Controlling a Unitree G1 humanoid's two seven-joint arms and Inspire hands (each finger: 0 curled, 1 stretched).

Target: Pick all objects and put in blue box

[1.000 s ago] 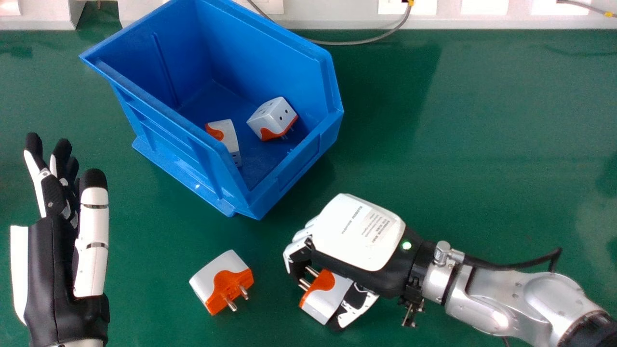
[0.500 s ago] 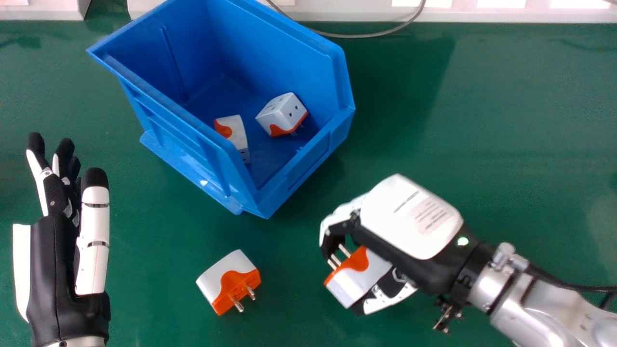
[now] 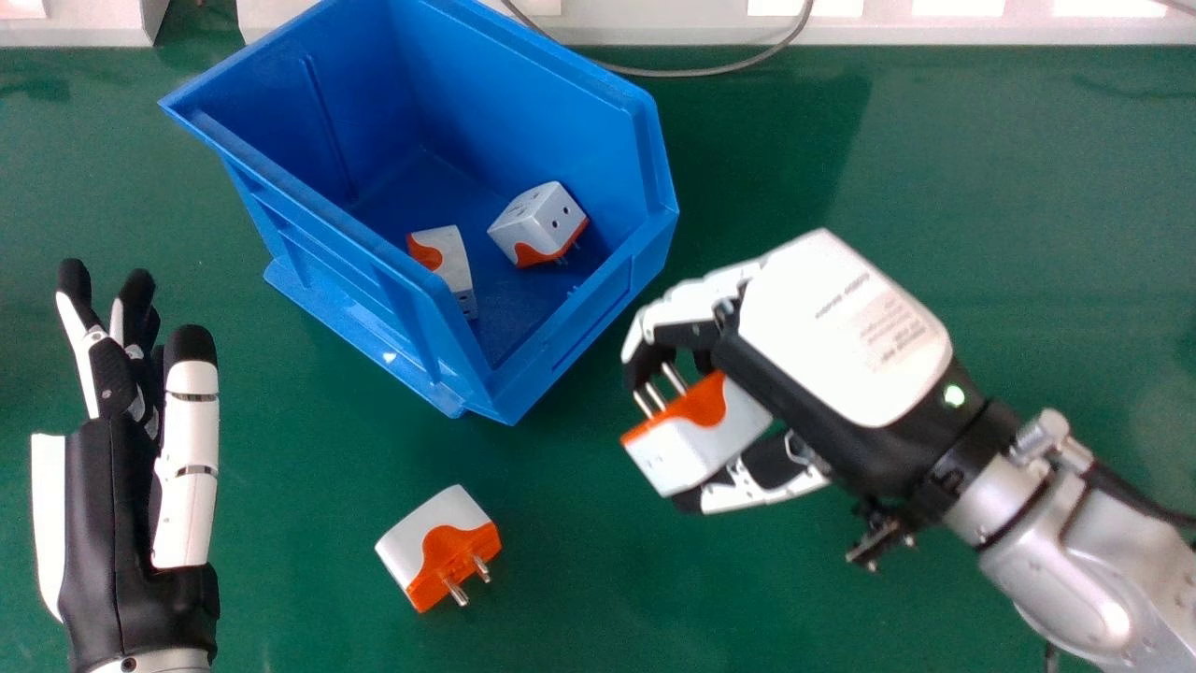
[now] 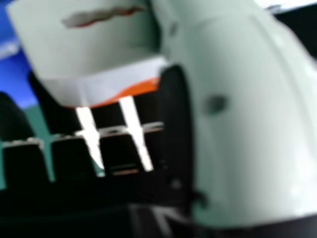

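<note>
My right hand (image 3: pixel 841 327) is to the right of the blue box (image 3: pixel 570 346), its fingers and thumb curled round a white-and-orange plug adapter (image 3: pixel 696 435) with its prongs toward the fingers. In the right hand view the same adapter (image 4: pixel 94 54) lies against the thumb of my right hand (image 4: pixel 247 119). Another adapter (image 3: pixel 439 547) rests on the green table, below the box in the head view. Inside the box sit two adapters, one (image 3: pixel 539 224) near the right wall and one (image 3: pixel 447 266) by the near-left wall. My left hand (image 3: pixel 112 505) stands at the left with straight fingers.
The green table (image 3: pixel 1009 206) spreads out to the right of the box. A grey cable (image 3: pixel 691 72) curves over the table's far edge, where a white ledge (image 3: pixel 897 28) runs along the back.
My right hand has risen from the table with the adapter in its grasp, moving right and toward the far side. The view shifted slightly; the left hand kept its pose.
</note>
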